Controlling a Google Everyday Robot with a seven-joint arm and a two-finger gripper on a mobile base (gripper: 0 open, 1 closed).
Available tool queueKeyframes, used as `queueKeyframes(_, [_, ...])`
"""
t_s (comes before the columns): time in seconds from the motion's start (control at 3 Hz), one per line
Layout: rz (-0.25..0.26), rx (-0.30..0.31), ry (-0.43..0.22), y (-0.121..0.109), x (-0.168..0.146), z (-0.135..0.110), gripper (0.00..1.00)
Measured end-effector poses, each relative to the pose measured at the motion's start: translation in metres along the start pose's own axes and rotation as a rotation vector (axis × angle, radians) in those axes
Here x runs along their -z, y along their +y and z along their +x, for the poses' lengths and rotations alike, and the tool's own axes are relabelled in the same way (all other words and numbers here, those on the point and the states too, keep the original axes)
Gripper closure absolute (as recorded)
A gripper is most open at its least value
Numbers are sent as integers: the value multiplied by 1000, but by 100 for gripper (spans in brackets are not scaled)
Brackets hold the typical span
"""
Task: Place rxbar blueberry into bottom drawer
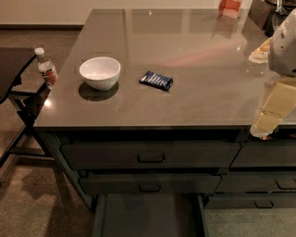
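Observation:
The rxbar blueberry [156, 80], a small dark blue wrapper with white markings, lies flat on the grey countertop [185, 41], right of the white bowl [100, 72]. The bottom drawer [148, 215] is pulled out below the counter's front edge, and its flat grey floor is bare. My gripper [264, 126] hangs at the right edge of the view, over the counter's front right corner. It is far to the right of the bar, holds nothing that I can see, and touches neither the bar nor the drawer.
A water bottle with a red label [46, 69] stands left of the counter by a dark side table [11, 65]. Two shut drawers with black handles [151, 158] sit above the open one. An orange pack [230, 8] is at the counter's back.

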State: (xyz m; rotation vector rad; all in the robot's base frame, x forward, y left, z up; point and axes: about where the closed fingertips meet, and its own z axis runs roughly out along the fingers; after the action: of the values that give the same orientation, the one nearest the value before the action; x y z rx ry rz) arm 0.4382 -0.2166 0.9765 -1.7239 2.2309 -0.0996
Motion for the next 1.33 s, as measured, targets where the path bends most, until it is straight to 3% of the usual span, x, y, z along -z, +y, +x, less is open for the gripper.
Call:
queueKeyframes(0.67, [15, 18, 6, -7, -3, -9, 0])
queueKeyframes(1.0, [36, 95, -45, -23, -18, -40, 0])
queueKeyframes(1.33, [52, 160, -187, -49, -34, -80, 0])
